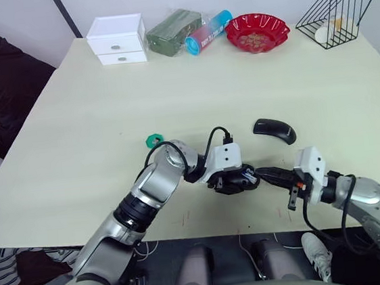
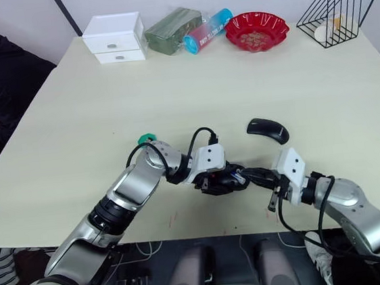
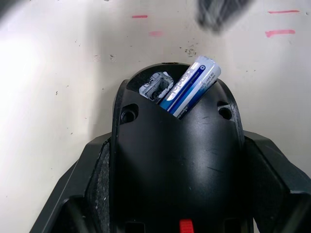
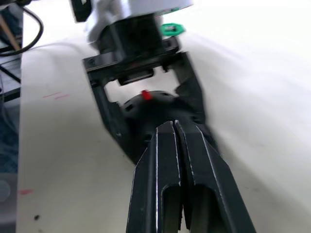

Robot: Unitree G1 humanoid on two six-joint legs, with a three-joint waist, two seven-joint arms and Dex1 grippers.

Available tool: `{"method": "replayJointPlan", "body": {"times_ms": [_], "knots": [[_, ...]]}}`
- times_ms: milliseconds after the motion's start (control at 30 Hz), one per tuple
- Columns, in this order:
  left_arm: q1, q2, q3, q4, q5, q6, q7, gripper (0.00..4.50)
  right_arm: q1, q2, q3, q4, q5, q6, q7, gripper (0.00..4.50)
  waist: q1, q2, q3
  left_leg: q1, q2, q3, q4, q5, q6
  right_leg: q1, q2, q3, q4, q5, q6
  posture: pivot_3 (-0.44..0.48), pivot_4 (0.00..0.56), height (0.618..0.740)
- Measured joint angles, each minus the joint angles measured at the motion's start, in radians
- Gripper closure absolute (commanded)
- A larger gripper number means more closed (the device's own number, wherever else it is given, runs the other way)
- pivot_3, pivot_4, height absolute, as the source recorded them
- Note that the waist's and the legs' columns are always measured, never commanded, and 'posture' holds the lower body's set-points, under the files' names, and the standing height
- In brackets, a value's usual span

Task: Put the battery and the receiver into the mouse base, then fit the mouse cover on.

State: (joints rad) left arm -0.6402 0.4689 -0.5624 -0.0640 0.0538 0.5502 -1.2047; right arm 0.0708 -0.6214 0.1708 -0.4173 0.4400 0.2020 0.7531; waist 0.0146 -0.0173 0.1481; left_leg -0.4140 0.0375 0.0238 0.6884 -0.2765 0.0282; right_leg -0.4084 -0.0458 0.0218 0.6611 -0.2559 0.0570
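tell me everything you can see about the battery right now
The battery is a slim cylinder wrapped in white and blue with small print on its side. It sits tilted in the open cavity of the black mouse base, one end poking up past the rim, not lying flat. Beside it in the cavity is a grey metal part. The left gripper clamps the base on both sides.

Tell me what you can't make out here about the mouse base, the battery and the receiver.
- Battery: in the left wrist view the mouse base covers its lower end, so seating is unclear.
- Receiver: too small to identify in the head views.
- Right pincer: in the right wrist view its shut fingers hide the contact with the base.
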Motion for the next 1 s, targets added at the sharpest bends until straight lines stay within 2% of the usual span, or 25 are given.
{"method": "replayJointPlan", "body": {"times_ms": [267,767,1000], "knots": [[-0.001,-0.001,0.0,0.006,0.0,-0.008,-0.001,1.55,0.008,0.072,0.012,0.019,-0.041,-0.016,0.004,4.44,0.0,0.0,0.0,0.0,0.0,0.0,0.0,0.0,0.0,0.0,0.0,0.0,0.0,0.0,0.0,0.0,0.15,0.74],[-0.001,-0.001,-0.001,0.006,0.0,-0.004,-0.002,1.55,0.017,0.127,0.009,0.125,-0.097,-0.097,0.029,4.44,-0.001,0.001,-0.001,0.002,0.0,0.0,0.0,0.0,0.0,0.002,0.0,0.0,0.0,0.0,0.0,0.0,0.15,0.74],[0.0,0.004,-0.001,0.008,0.004,0.007,-0.001,1.55,-0.024,0.137,0.03,0.146,-0.103,-0.011,0.023,4.44,-0.006,0.001,-0.002,0.017,0.0,0.001,-0.003,0.0,0.0,0.015,0.0,0.001,-0.001,-0.002,-0.001,0.0,0.15,0.74]]}}
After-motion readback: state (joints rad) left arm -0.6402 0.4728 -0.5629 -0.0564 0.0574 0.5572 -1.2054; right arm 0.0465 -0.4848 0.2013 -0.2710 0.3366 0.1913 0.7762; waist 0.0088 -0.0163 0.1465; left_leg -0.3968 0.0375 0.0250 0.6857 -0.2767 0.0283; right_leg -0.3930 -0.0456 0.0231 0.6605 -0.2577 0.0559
